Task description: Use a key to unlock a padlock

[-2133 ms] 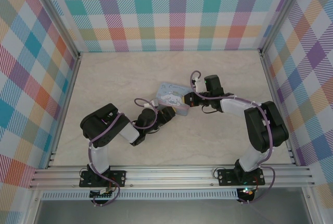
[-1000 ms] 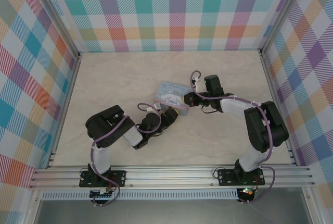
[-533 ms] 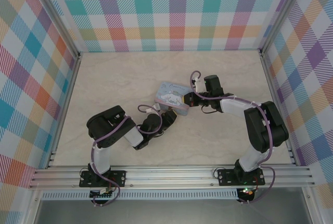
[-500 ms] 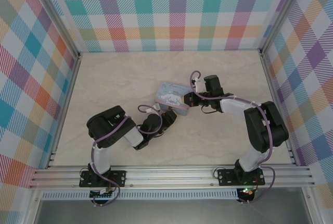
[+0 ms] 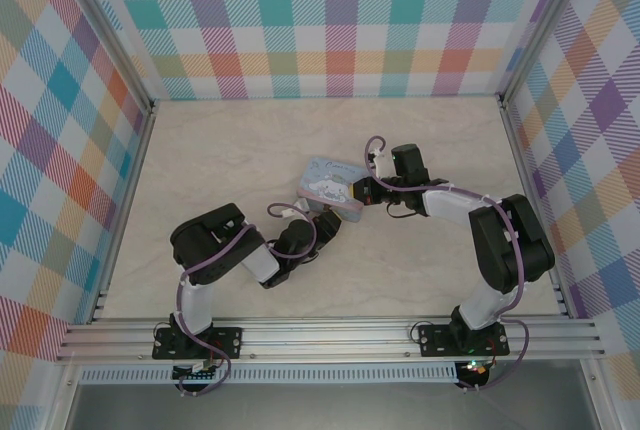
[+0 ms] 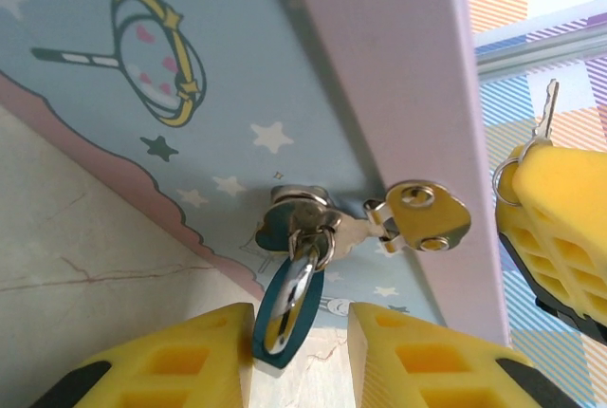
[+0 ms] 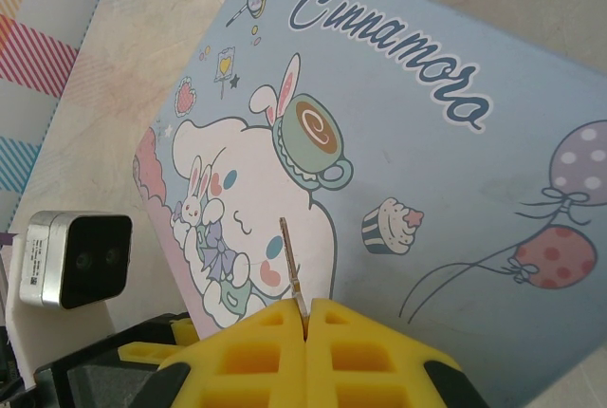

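Note:
The padlock (image 6: 285,318), tiny and blue-bodied, hangs by its metal shackle from the hasp (image 6: 417,218) on the tin's front wall. My left gripper (image 6: 299,334) is open around it: the left pad touches the lock body and a gap remains at the right pad. In the top view this gripper (image 5: 325,228) sits at the tin's near edge. My right gripper (image 7: 306,311) is shut on the key (image 7: 292,270), whose thin blade points out over the tin's lid. From the left wrist, the key (image 6: 545,109) sticks up from the right gripper's yellow fingers (image 6: 560,218).
The pale-blue cartoon-printed tin (image 5: 332,187) lies mid-table between the two arms, its lid (image 7: 427,142) under my right gripper. The left arm's wrist camera (image 7: 76,256) is close beside the tin. Checked walls ring the marble tabletop (image 5: 220,150).
The left gripper's jaws have narrowed around the padlock and the left arm has edged slightly toward the tin. The right arm and key have not moved.

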